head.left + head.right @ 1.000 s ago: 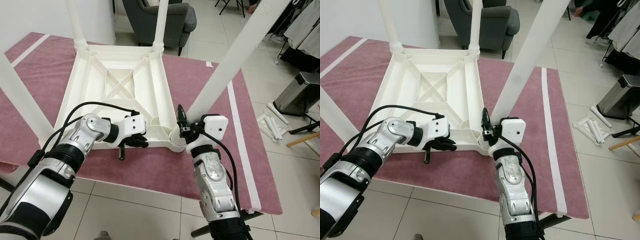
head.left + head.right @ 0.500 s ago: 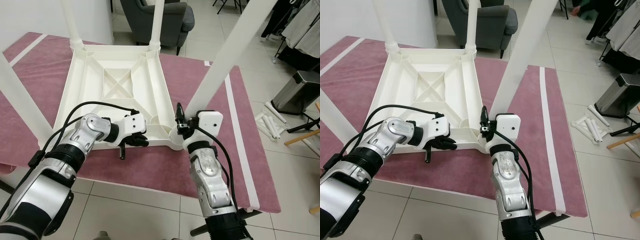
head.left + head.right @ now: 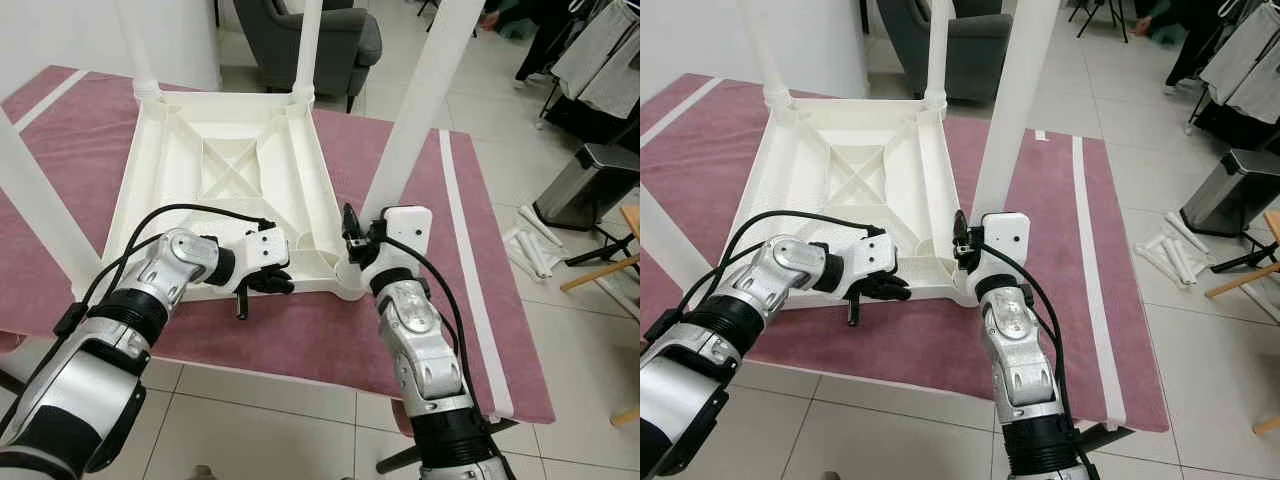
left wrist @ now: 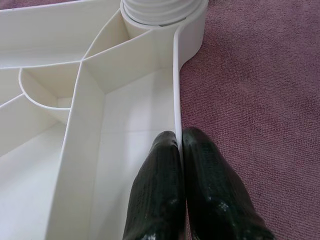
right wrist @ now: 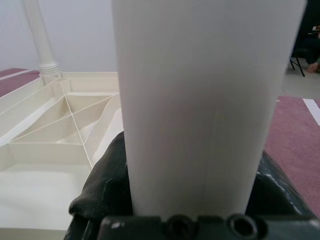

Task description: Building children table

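Note:
A white plastic children's table (image 3: pixel 230 190) lies upside down on a maroon mat (image 3: pixel 400 150). My left gripper (image 3: pixel 270 283) is shut on the table's near rim (image 4: pixel 176 90), one finger inside and one outside, a short way from the corner socket (image 4: pixel 160 7). My right gripper (image 3: pixel 352 240) is shut on the near right leg (image 3: pixel 420 90) just above that socket. The leg stands slightly tilted to the right and fills the space between the black fingers (image 5: pixel 105 185). Three other legs (image 3: pixel 135 45) stand in their corners.
A grey armchair (image 3: pixel 320 30) stands behind the mat. To the right on the tiled floor are a steel bin (image 3: pixel 585 185), loose white tubes (image 3: pixel 530 240) and a wooden piece (image 3: pixel 600 275). The mat's near edge (image 3: pixel 300 365) runs just below my arms.
The near right leg has swung from a strong rightward lean to nearly upright, my right gripper moving with it. The left gripper still holds the rim. The view has shifted a little.

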